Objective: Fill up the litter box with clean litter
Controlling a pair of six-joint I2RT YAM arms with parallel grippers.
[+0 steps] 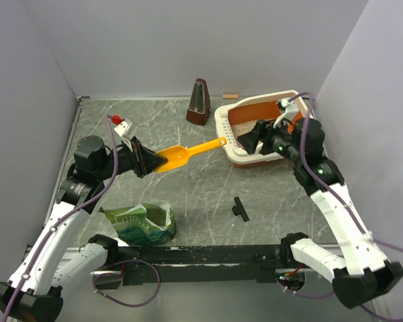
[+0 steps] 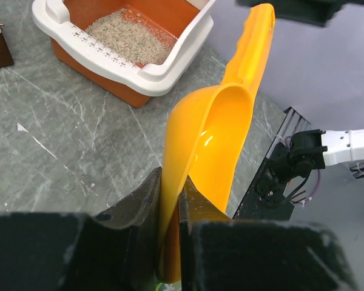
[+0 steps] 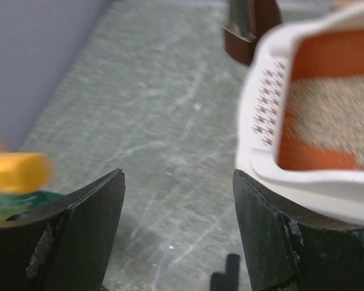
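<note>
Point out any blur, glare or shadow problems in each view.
Top external: evenly lit and sharp, with only faint shadows. Left wrist: the scoop is sharp, with a glare streak in its bowl; the left fingers are dark and soft. Right wrist: soft throughout, the litter box and litter smeared, the scoop's end a yellow blur.

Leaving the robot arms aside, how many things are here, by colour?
Cream and orange: 1, the litter box
Yellow-orange: 1, the scoop
Green: 1, the bag
Dark brown: 1, the pyramid-shaped object
Black: 1, the small part
Tan: 1, the small block
Total: 6
</note>
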